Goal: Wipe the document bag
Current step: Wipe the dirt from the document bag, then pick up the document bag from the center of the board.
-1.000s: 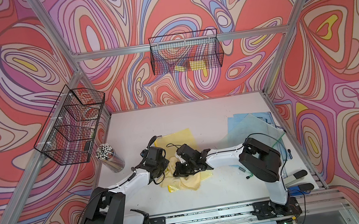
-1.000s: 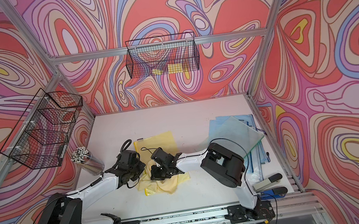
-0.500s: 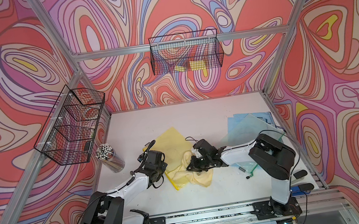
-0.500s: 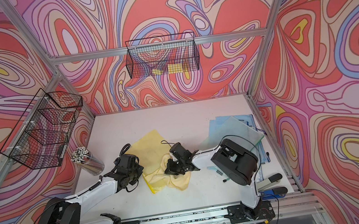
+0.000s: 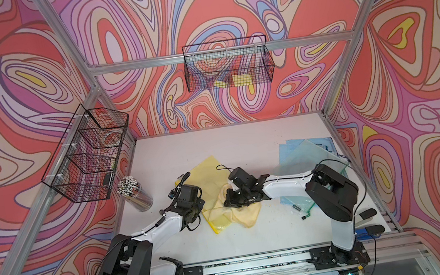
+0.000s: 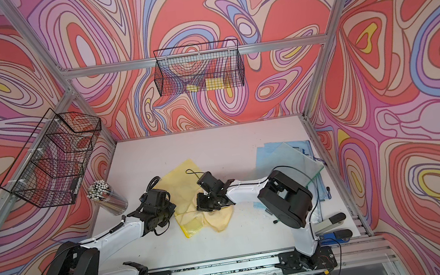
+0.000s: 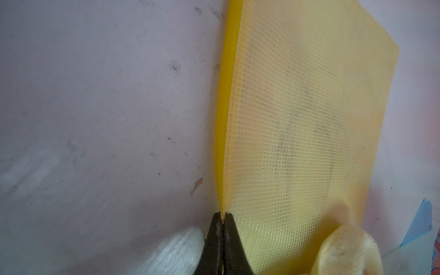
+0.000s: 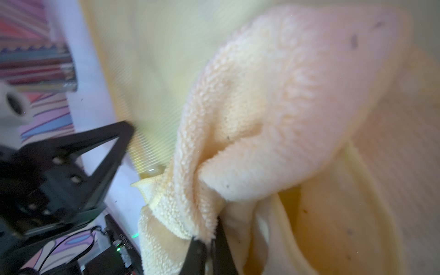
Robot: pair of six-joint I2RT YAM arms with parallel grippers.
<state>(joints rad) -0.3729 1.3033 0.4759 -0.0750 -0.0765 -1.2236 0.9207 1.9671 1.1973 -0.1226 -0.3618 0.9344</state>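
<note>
Clamping the document bag (image 7: 297, 119) edge, left gripper (image 7: 223, 217) borders open table (image 7: 95, 95).

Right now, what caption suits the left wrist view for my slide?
Left gripper, jaws shut on the edge of the yellow mesh document bag; cream terry cloth beside it.

I find no text, label, brand or number that I can read. Faint marks on the dark circuit board (image 8: 119, 252), seen from my right wrist, are too blurred to make out.
</note>
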